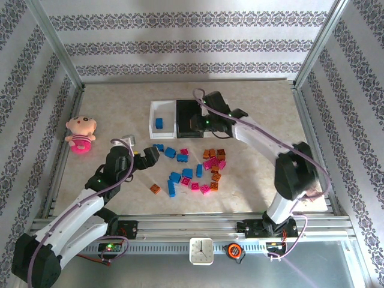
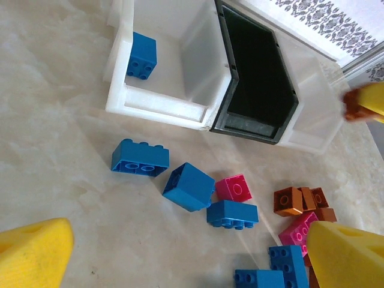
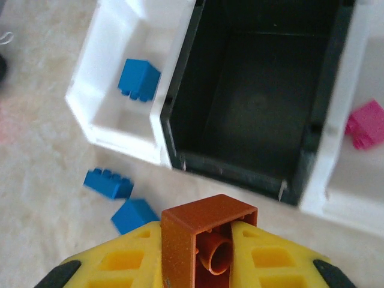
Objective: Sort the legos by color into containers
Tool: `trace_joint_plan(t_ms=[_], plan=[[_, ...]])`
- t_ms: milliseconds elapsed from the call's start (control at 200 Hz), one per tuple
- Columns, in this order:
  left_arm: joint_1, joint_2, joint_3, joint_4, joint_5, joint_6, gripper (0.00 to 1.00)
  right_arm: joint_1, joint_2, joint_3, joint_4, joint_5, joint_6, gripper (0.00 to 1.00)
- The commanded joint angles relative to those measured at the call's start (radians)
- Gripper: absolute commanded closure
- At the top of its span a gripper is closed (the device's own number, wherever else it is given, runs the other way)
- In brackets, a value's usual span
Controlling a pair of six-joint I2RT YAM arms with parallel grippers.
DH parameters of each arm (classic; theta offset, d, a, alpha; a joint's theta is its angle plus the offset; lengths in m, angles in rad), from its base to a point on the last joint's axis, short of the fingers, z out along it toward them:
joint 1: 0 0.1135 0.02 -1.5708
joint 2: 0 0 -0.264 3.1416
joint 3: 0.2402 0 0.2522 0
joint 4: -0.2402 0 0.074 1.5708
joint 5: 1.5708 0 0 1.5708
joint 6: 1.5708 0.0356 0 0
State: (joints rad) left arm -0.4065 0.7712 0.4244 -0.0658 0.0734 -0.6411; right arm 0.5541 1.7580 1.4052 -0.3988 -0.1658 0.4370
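Since the black bin (image 3: 258, 102) lay straight ahead of the right gripper (image 3: 201, 264), between the white bins (image 3: 108, 120), with its long axis running away from the fingers, only a short forward carry was judged necessary. That gripper was clenched on an orange brick (image 3: 180, 240), held on end just short of the near rim, hollow underside turned camera-ward. The left gripper (image 2: 192, 258) was spread wide over blue bricks (image 2: 140, 158).

Beige table (image 1: 258, 180), legos (image 1: 187, 173), containers (image 1: 152, 120), plush doll (image 1: 81, 133)
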Motion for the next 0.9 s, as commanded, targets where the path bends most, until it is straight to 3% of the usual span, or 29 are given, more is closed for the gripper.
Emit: trace_joint_plan(t_ms=[0, 150, 355, 480, 630, 894], plan=[[-0.008, -0.041, -0.01, -0.088, -0.015, 0.005, 0.01, 0.003, 0.122, 0.131, 0.01, 0.036, -0.033, 0.75], [-0.009, -0.073, -0.01, -0.126, -0.012, 0.005, 0.01, 0.0, 0.277, 0.282, -0.025, 0.061, -0.017, 0.73], [-0.008, -0.095, -0.027, -0.131, 0.001, -0.005, 0.01, -0.006, 0.35, 0.39, -0.061, 0.082, -0.003, 0.47], [-0.008, -0.096, -0.027, -0.124, 0.0, -0.003, 0.01, -0.014, 0.298, 0.37, -0.058, 0.078, 0.0, 0.42], [-0.009, -0.096, -0.023, -0.102, 0.003, -0.001, 0.01, -0.015, 0.124, 0.215, -0.019, 0.069, 0.0, 0.4], [-0.008, -0.095, -0.036, -0.052, -0.018, -0.004, 0.01, -0.013, -0.275, -0.264, 0.009, 0.127, 0.014, 0.31]])
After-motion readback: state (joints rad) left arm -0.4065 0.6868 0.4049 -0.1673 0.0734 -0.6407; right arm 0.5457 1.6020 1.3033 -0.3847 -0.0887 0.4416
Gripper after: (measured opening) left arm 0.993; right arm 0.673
